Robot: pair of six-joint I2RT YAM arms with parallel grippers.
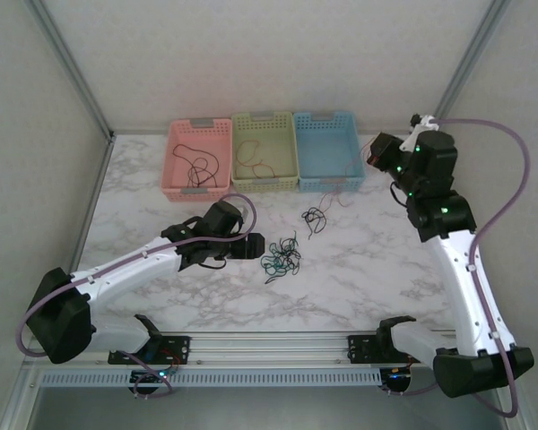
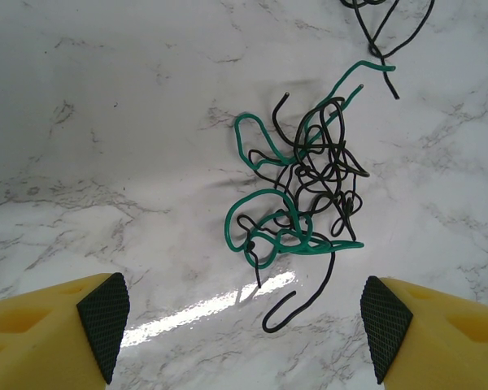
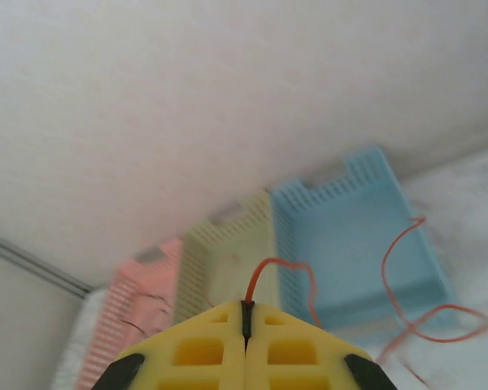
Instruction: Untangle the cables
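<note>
One knot of teal and black cables [image 2: 301, 195] lies on the marble bench [image 2: 106, 122], beneath the left tool [image 2: 244, 333], which hangs released and wide. The right tool [image 3: 246, 321] is clenched on a red-orange wire [image 3: 276, 261] near the blue basket [image 3: 333, 244]. Closing on the knot (strands overlap tightly) could pinch several and cinch it; the thin wire might slip.

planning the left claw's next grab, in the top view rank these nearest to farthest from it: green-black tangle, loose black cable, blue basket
1. green-black tangle, just right of the left claw.
2. loose black cable, farther right, mid-table.
3. blue basket, back right.
</note>
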